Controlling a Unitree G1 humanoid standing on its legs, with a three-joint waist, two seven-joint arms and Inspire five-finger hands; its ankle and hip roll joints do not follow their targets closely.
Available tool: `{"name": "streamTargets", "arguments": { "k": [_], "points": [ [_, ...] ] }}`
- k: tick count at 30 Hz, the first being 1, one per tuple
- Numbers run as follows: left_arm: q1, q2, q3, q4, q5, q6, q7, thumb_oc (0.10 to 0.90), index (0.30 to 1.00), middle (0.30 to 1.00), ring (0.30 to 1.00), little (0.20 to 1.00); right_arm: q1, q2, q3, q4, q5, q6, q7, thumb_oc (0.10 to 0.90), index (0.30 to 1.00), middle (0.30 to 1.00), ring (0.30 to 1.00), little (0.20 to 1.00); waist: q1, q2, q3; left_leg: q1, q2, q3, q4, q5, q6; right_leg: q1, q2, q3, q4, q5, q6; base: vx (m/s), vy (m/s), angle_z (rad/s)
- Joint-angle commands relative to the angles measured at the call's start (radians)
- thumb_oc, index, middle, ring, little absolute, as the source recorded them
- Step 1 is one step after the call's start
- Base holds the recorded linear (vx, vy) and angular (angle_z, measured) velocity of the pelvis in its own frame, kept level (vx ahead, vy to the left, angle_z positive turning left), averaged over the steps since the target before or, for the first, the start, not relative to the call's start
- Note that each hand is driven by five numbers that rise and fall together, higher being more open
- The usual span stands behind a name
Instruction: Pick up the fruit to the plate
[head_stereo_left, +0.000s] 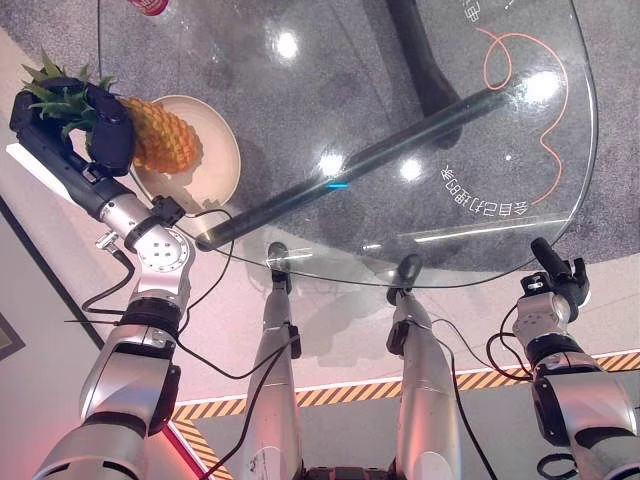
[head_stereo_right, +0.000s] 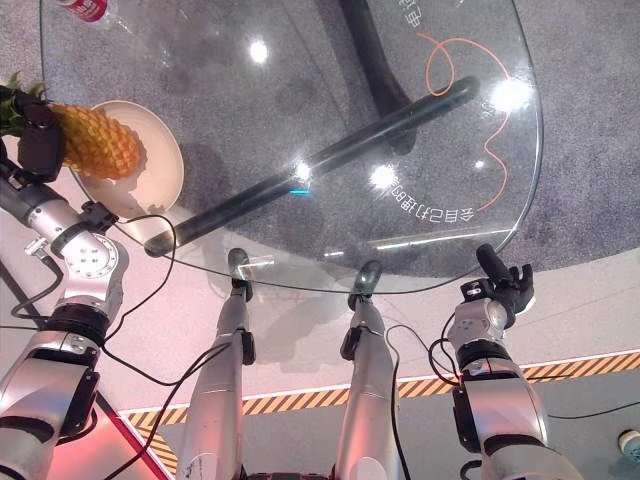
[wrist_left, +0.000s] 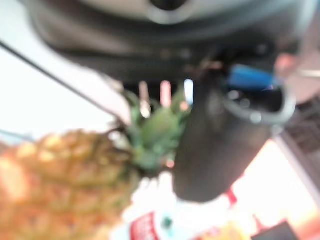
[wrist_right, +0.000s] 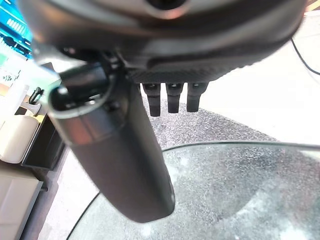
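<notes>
**At the plate: left hand curled round pineapple**

At 10 o'clock on the glass table (head_stereo_left: 480, 130), left hand (head_stereo_left: 105, 130) has its dark fingers (head_stereo_left: 112, 140) curled round the pineapple (head_stereo_left: 160, 138), right where the green crown (head_stereo_left: 55, 95) meets the body. Thumb (wrist_left: 220, 145) sits against the crown base in the left wrist view. Loose wrap, visible gap inside the hand.

Pineapple is held roughly on its side, crown toward 9 o'clock, yellow body toward 3 o'clock. Body is over the cream plate (head_stereo_left: 215, 165), covering its 9 o'clock half. Can't tell whether the fruit touches the plate surface or is held just above it.

Plate sits near the table's 9 o'clock edge. Red-and-white can (head_stereo_left: 150, 6) at 11 o'clock, well apart from the plate, cut off by the frame.

Right hand (head_stereo_left: 558, 270) is at 5 o'clock, just outside the table rim, holding nothing. Fingers (wrist_right: 172, 97) straight and side by side in the right wrist view, thumb (wrist_right: 120, 165) standing apart from them, glass edge showing past them.

Orange line (head_stereo_left: 520, 90) loops under the glass at 2 o'clock. Dark table-base bar (head_stereo_left: 350, 165) runs diagonally beneath the top.
</notes>
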Motion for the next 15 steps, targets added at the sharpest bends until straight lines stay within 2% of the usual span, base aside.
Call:
{"name": "streamTargets", "arguments": {
  "k": [1, 15],
  "points": [
    [-0.012, 0.007, 0.006, -0.002, 0.017, -0.046, -0.001, 0.800, 0.900, 0.900, 0.900, 0.900, 0.036, -0.051, -0.040, 0.015, 0.039, -0.063, -0.026, 0.800, 0.900, 0.900, 0.900, 0.900, 0.013, -0.027, -0.022, 0.000, 0.014, -0.022, 0.102, -0.116, -0.034, 0.042, -0.010, -0.002, -0.059, 0.056, 0.045, 0.00, 0.000, 0.00],
    [0.028, -0.011, -0.008, -0.013, 0.018, -0.040, -0.022, 0.800, 0.900, 0.900, 0.900, 0.900, 0.043, -0.053, -0.040, 0.022, 0.044, -0.066, -0.017, 0.800, 0.900, 0.900, 0.900, 0.900, 0.022, -0.021, -0.022, -0.007, 0.013, -0.025, 0.109, -0.118, -0.033, 0.036, -0.014, -0.013, -0.044, 0.049, 0.046, 0.00, -0.001, 0.00]
  ]
}}
